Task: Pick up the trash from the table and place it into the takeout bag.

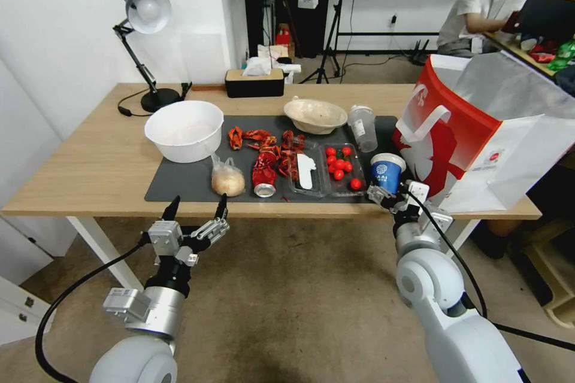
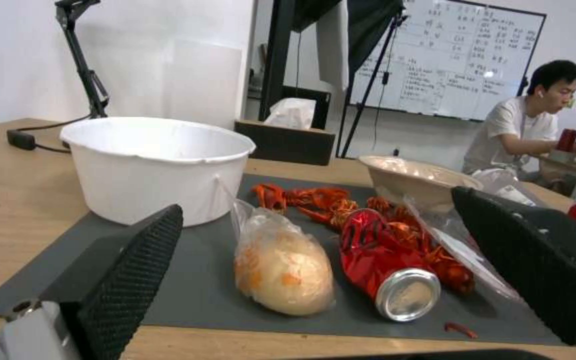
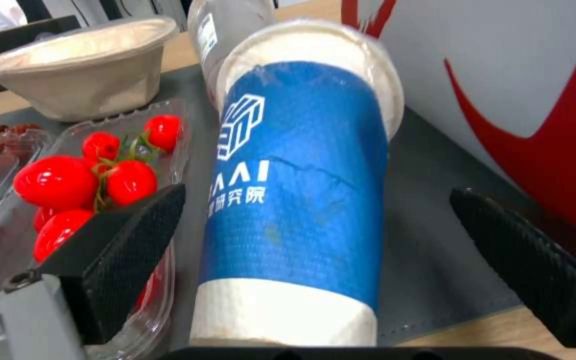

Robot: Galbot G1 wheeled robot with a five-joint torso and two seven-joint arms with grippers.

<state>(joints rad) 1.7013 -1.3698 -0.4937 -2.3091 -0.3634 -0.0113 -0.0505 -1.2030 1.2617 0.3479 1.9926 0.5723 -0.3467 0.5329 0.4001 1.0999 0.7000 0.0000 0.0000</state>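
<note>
Two grippers wait at the table's near edge. The right gripper, jaws wide, faces the upright blue-and-white paper cup at its twelve o'clock, takeout bag at two o'clock. The left gripper hangs open.

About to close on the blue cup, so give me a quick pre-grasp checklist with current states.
1. Right end effector open: ok, fingers spread either side of the blue-and-white paper cup.
2. Cup centred between the fingers: ok.
3. Cup upright on the mat: ok in the head view.
4. Finger clear of the clear tray of cherry tomatoes: cannot tell, the tray sits close beside one finger.
5. Takeout bag standing with its mouth open: ok, right beside the cup.
6. Left end effector out of the way: ok, open at the table's near edge by the bagged bun.
</note>
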